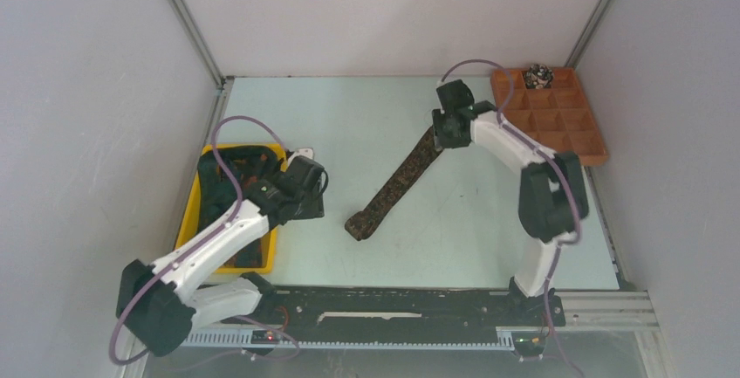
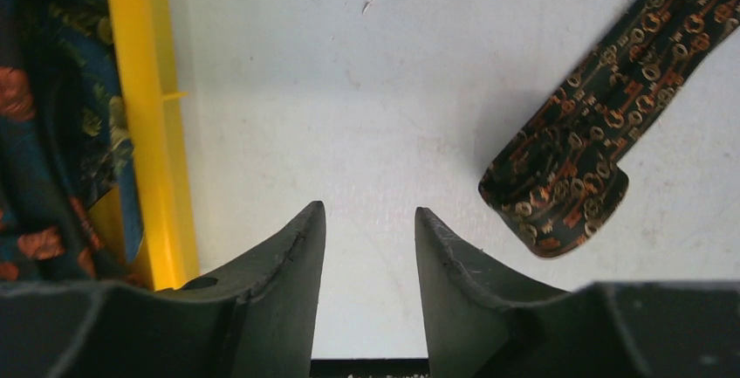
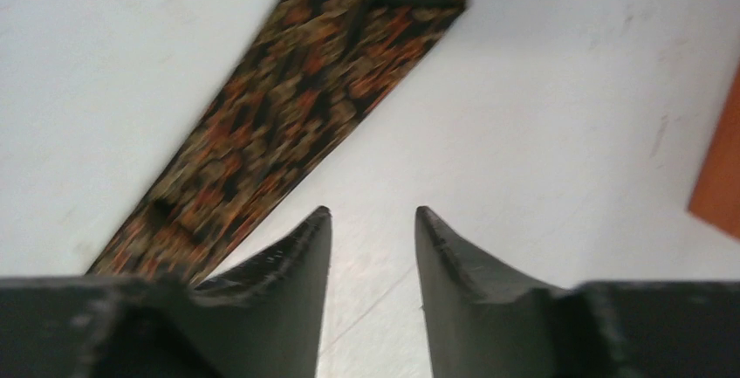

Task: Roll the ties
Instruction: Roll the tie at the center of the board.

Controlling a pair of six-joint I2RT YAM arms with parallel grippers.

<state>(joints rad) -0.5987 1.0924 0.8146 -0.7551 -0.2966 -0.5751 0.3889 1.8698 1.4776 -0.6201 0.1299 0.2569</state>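
A dark necktie with an orange-brown pattern lies stretched diagonally across the pale surface. Its far end is just beside the right claw, and its near end is doubled back on itself in a short fold (the start of a roll, I'd guess, one turn at most). The right claw stands partly open over bare surface with nothing between its fingers, and the necktie runs past on one side of them. The left claw hovers just beside the yellow bin, likewise partly open and empty, with the folded end a little way off to its right. More ties lie heaped in the bin. One finished coil sits in a back-row compartment of the orange tray in the far right corner.

To my eye the necktie is laid out and the rolling proper is about to begin. The next move calls for a claw to take the folded end and turn it over along the strip. The far end needs to be kept straight and taut while that happens. The cloth looks limp, so a loose turn could sag open or drift off line.
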